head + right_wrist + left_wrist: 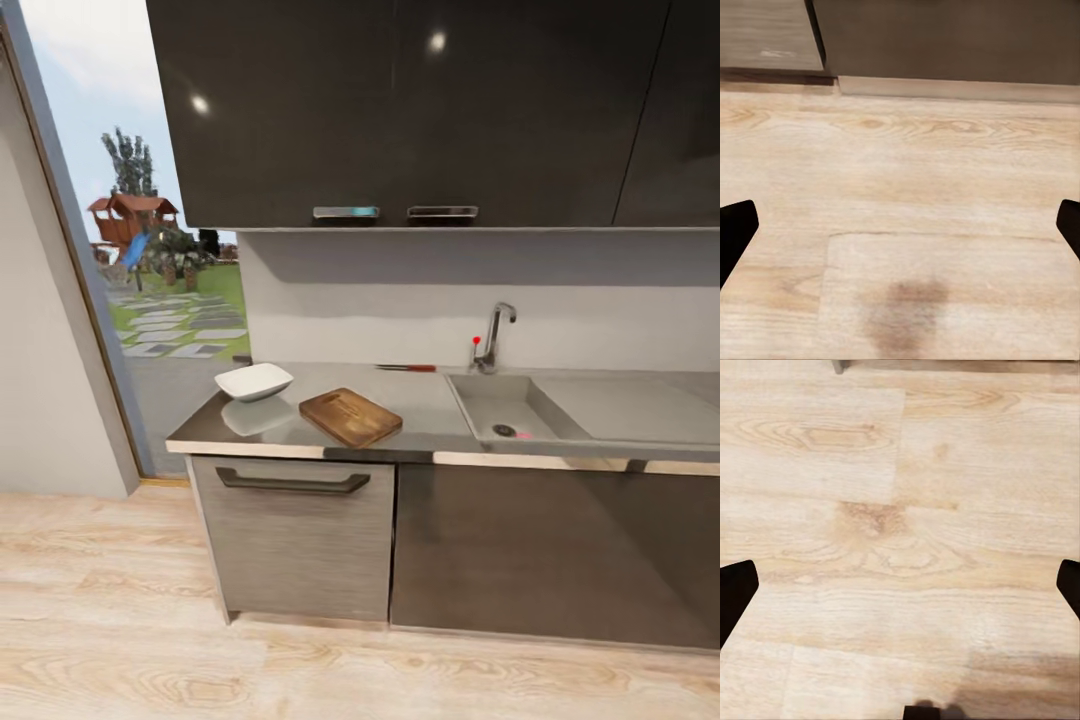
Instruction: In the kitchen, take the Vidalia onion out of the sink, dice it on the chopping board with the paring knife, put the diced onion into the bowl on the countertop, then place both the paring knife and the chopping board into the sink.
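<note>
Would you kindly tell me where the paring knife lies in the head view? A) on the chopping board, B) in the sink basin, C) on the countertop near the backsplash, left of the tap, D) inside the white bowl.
C: the paring knife lies flat on the countertop by the backsplash, left of the tap, apart from the chopping board.

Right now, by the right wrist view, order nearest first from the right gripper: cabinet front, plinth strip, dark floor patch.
1. Dark floor patch, just before the right gripper.
2. Plinth strip, at floor's end.
3. Cabinet front, above it.
</note>
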Available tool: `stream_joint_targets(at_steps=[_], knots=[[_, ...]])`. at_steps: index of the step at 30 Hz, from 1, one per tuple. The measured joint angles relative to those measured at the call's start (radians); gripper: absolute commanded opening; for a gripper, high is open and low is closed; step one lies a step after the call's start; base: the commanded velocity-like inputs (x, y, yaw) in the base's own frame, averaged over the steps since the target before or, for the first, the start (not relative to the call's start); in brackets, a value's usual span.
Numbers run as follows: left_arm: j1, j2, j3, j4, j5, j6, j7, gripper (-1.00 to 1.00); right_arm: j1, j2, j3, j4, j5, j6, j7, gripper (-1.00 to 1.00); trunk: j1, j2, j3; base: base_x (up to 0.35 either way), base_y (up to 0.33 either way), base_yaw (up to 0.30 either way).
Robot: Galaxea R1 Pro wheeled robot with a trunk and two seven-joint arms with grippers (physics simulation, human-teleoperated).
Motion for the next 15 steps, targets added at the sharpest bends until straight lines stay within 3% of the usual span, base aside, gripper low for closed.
stream_joint_targets(at_steps=[15], knots=[[0.0,-0.001,-0.001,0.002,0.001,0.0,0.0,1.0,0.0,-0.008,0.0,0.02,0.001,0.0,0.0,1.0,0.0,0.0,0.0,0.005,0.0,0.003]])
